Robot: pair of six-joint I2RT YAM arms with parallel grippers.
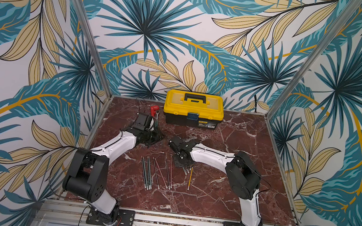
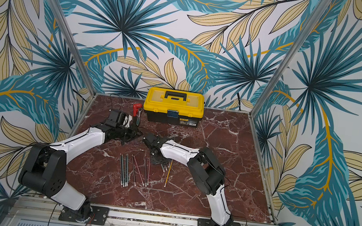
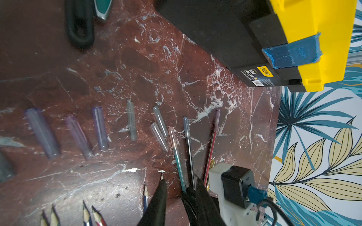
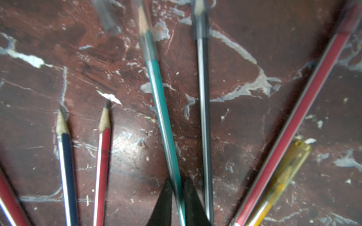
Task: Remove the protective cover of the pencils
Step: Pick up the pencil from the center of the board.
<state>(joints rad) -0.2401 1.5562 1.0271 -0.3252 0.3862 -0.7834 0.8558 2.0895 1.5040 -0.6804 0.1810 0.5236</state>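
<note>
Black fingers of the right gripper (image 4: 177, 184) pinch a long thin teal pencil (image 4: 156, 78), its short translucent plastic cap (image 4: 146, 39) on the tip.

Beside it on the red-brown marble table (image 1: 238, 172) lie a grey pencil (image 4: 203, 97), a red pencil (image 4: 293, 117) and a yellow pencil (image 4: 274, 191), each capped too; bare sharpened pencils (image 1: 147, 172) fan out toward the front edge. 7 loose translucent caps (image 3: 100, 128) lie in a row in the left wrist view. Across from the right gripper hangs the left gripper (image 1: 158, 136), its jaws partly open. 1 yellow-and-black plastic toolbox (image 1: 193, 109) stands at the back.
</note>
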